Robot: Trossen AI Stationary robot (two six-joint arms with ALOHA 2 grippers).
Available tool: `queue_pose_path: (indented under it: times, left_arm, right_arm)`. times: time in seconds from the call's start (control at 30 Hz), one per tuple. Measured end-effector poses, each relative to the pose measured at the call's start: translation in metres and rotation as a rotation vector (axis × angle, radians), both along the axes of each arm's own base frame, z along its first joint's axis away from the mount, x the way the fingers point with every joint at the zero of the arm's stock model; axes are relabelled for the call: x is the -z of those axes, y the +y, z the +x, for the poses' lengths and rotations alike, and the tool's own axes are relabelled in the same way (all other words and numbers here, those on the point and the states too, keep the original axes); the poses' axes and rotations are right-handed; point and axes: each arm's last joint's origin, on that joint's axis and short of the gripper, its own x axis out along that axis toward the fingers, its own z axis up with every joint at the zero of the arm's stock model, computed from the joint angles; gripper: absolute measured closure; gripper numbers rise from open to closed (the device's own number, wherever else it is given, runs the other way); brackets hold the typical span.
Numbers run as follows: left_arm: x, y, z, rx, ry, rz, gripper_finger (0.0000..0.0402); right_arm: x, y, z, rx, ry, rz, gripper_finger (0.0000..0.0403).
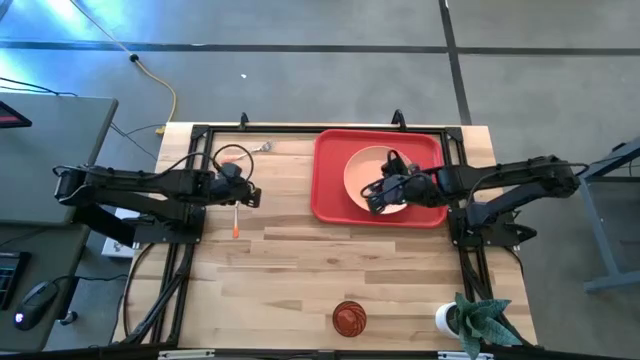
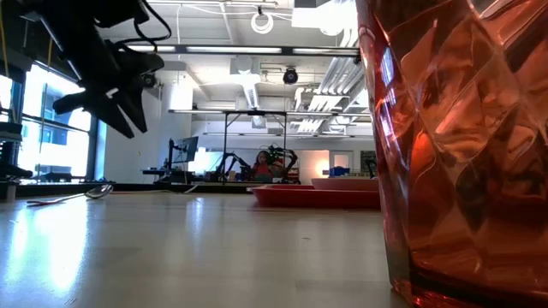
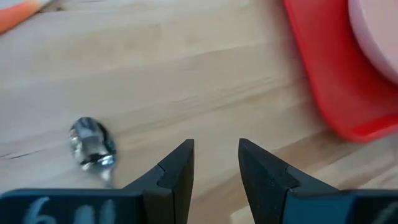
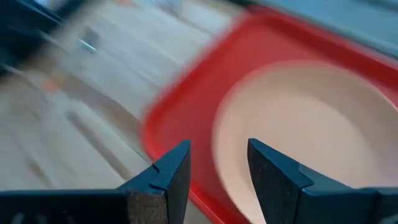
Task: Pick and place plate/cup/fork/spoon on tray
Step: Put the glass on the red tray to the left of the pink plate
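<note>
Spoon (image 3: 92,144) | lies on tabletop (image 1: 300,270) beside left end effector (image 3: 214,163), fingers apart, empty | centre fingers over orange handle, descend, close | right end effector (image 4: 217,163) open above plate (image 4: 298,130) on tray (image 4: 180,118).

The left arm reaches in from nine o'clock, stretched level across its side of the table. Its left gripper (image 1: 250,194) hangs above the tabletop, fingers (image 3: 177,171) parted with nothing between them. The right arm comes in from three o'clock, elbow bent. Its right gripper (image 1: 374,195) points toward nine o'clock, fingers (image 4: 171,171) spread apart and empty.
</note>
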Motion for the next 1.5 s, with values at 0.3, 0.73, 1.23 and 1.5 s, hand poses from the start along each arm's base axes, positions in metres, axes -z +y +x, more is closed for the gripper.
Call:
queue_pose_path:
  times: [0.3,0.73,1.23,1.5]
  left_arm:
    - [-0.007,-0.019,0.051,0.146,-0.317,0.07,0.0288]
    - [-0.001,-0.045,0.117,0.221,-0.581,0.005,0.0289]
    - [-0.058,-0.134,0.19,0.882,-0.434,0.16,0.0296]
    - [-0.05,-0.184,0.217,1.067,-0.411,0.223,0.0312]
  right_arm:
    - [-0.041,0.008,0.005,-0.044,-0.138,-0.141,0.0253]
    - [-0.052,0.023,-0.015,-0.029,0.0,-0.25,0.0253]
    - [-0.039,0.019,-0.037,0.005,0.223,-0.26,0.0253]
    - [-0.027,0.027,-0.053,0.055,0.309,-0.295,0.0253]
